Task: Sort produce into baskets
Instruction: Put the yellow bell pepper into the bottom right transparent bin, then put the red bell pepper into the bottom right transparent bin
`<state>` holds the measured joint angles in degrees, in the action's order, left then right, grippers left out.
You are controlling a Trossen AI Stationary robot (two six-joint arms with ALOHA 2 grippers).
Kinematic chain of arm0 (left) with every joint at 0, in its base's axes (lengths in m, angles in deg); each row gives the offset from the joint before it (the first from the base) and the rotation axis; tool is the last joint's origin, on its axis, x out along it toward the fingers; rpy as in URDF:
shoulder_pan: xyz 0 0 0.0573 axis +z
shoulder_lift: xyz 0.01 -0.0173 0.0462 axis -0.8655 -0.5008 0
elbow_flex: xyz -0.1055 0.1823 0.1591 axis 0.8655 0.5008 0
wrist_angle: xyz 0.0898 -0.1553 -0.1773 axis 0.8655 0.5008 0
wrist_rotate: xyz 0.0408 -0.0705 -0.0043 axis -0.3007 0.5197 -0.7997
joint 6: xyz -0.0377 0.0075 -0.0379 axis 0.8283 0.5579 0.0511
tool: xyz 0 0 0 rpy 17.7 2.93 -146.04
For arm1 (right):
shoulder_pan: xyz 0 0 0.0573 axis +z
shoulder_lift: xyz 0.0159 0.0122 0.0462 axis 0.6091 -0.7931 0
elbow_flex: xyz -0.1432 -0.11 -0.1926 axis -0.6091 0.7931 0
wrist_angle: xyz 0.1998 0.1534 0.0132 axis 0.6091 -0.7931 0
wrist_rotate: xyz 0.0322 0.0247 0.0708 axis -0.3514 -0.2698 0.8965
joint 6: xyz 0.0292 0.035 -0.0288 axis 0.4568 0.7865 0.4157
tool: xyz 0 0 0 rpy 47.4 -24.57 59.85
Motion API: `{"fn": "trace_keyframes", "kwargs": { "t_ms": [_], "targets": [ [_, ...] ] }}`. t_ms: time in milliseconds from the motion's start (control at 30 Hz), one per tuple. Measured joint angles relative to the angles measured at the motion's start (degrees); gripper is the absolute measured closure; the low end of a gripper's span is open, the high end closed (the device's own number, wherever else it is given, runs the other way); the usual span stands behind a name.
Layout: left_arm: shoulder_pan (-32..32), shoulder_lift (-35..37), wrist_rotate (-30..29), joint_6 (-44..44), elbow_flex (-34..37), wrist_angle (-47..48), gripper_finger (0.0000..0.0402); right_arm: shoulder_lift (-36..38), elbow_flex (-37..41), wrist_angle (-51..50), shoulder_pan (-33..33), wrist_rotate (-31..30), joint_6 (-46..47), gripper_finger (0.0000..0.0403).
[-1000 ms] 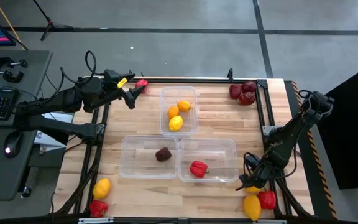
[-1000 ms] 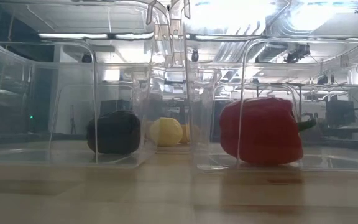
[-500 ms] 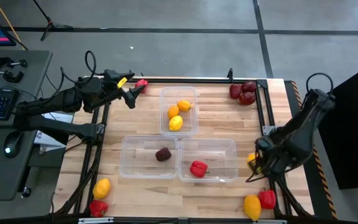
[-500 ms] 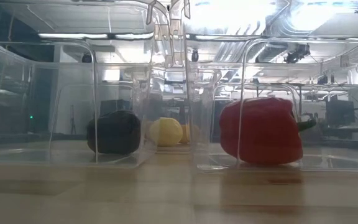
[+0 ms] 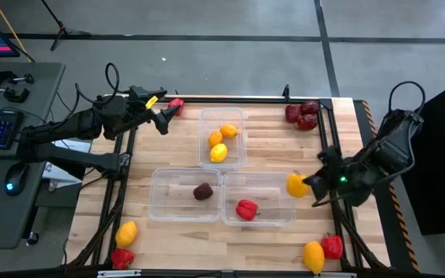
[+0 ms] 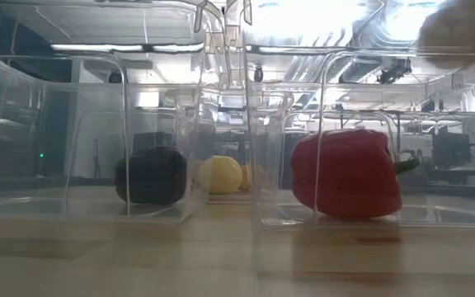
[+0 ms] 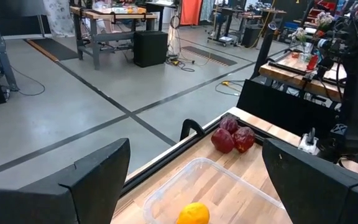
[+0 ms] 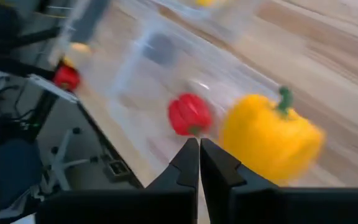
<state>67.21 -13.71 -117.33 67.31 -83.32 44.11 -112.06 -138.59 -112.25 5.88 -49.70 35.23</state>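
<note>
My right gripper (image 5: pixel 314 189) hovers at the right rim of the near right basket (image 5: pixel 258 175), its fingers shut with nothing between them (image 8: pixel 199 148). A yellow-orange bell pepper (image 5: pixel 297 184) shows right beside them (image 8: pixel 269 138), stem up. It appears as a blurred shape high in the low view (image 6: pixel 460 33). That basket holds a red pepper (image 5: pixel 246 209). The near left basket (image 5: pixel 161 174) holds a maroon fruit (image 5: pixel 202 191). The far basket (image 5: pixel 203 139) holds two oranges and a lemon (image 5: pixel 219 152). My left gripper (image 5: pixel 164 120) waits open at the far left (image 7: pixel 196 146). My right gripper's fingers are shut on each other, and the yellow-orange pepper (image 8: pixel 232 140) lies beside them, not between them. Whether a finger touches the pepper's side I cannot tell; the view is blurred by motion.
Maroon and red fruits (image 5: pixel 302 115) lie at the far right corner. A lemon (image 5: pixel 314 255) and a red pepper (image 5: pixel 332 247) lie at the near right. A yellow piece (image 5: pixel 127 232) and a red pepper (image 5: pixel 121 258) lie at the near left. A red piece (image 5: pixel 176 103) sits by the left gripper.
My right gripper has swung from the near right corner toward the far edge and leftward, up to the near right basket's right rim. The yellow-orange pepper has come with it, off the table beside the lemon, and now shows high in the low view.
</note>
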Motion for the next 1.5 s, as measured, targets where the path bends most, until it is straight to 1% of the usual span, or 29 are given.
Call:
{"fn": "trace_keyframes", "kwargs": {
  "t_ms": [67, 167, 233, 300, 400, 533, 600, 667, 767, 833, 933, 1000, 1033, 1100, 1200, 1300, 1400, 1500],
  "targets": [
    [0.0, 0.0, 0.0, 0.2, 0.0, 0.0, 0.0051, -1.1, 1.5, 6.0, -2.6, -0.4, -5.6, 0.0398],
    [0.0, 0.0, 0.0, 0.4, 0.0, 0.0, 0.0051, -3.4, 4.4, 18.9, -6.6, 0.1, -15.4, 0.0397],
    [0.0, 0.0, 0.0, 0.4, 0.0, 0.0, 0.0051, -5.5, 5.7, 26.3, -9.4, 1.9, -22.7, 0.0397],
    [0.0, 0.0, 0.0, 0.4, 0.0, -0.1, 0.0051, -7.7, 6.1, 30.1, -11.8, 4.4, -28.3, 0.0397],
    [0.0, 0.0, 0.0, 0.5, 0.0, -0.2, 0.0051, -8.8, 6.1, 30.2, -14.7, 5.3, -30.3, 0.0396],
    [0.0, 0.0, 0.0, 0.5, 0.0, -0.2, 0.0051, -8.0, 6.1, 28.4, -17.2, 5.3, -31.8, 0.0396],
    [0.0, 0.0, 0.1, 0.5, 0.0, -0.2, 0.0051, -6.8, 6.1, 25.5, -18.1, 4.8, -30.3, 0.0393],
    [0.0, 0.0, 0.6, 0.6, 0.0, -0.2, 0.0051, -5.4, 6.1, 19.8, -18.7, 4.5, -27.1, 0.0382],
    [0.0, 0.0, 1.6, 0.5, 0.0, -0.2, 0.0051, -4.5, 6.1, 10.6, -19.4, 6.3, -23.0, 0.0345],
    [0.0, 0.0, 1.6, 0.5, 0.0, -0.2, 0.0051, -3.6, 6.1, 5.5, -19.7, 7.5, -20.8, 0.0308],
    [0.0, 0.0, 1.6, 0.6, 0.0, -0.2, 0.0051, -2.3, 6.1, 1.7, -20.5, 7.5, -18.2, 0.0239],
    [0.3, 0.0, 0.6, 3.9, -0.1, 0.2, 0.0051, -1.9, 6.1, 1.3, -21.6, 6.6, -17.3, 0.0192],
    [0.9, -0.1, 0.0, 8.2, -0.6, 1.7, 0.0051, -1.8, 6.1, 1.5, -22.1, 5.9, -17.3, 0.017],
    [3.8, -1.0, 0.5, 16.5, -2.8, 7.8, 0.0051, -1.9, 6.1, 2.1, -23.3, 5.5, -18.8, 0.0132],
    [11.6, -4.6, 4.8, 19.7, -6.9, 22.2, 0.0051, -2.4, 6.1, 3.3, -25.5, 5.7, -23.3, 0.0095],
    [21.8, -10.9, 11.8, 17.1, -9.2, 28.4, 0.0051, -3.1, 6.1, 3.6, -28.6, 5.9, -27.1, 0.008],
    [31.5, -19.1, 18.0, 12.3, -9.1, 28.7, 0.0051, -3.5, 6.1, 4.2, -31.8, 6.0, -31.1, 0.0078],
    [37.5, -28.2, 18.6, 7.9, -9.2, 28.3, 0.0051, -3.8, 6.1, 5.5, -34.4, 6.0, -33.8, 0.0077]
  ]
}}
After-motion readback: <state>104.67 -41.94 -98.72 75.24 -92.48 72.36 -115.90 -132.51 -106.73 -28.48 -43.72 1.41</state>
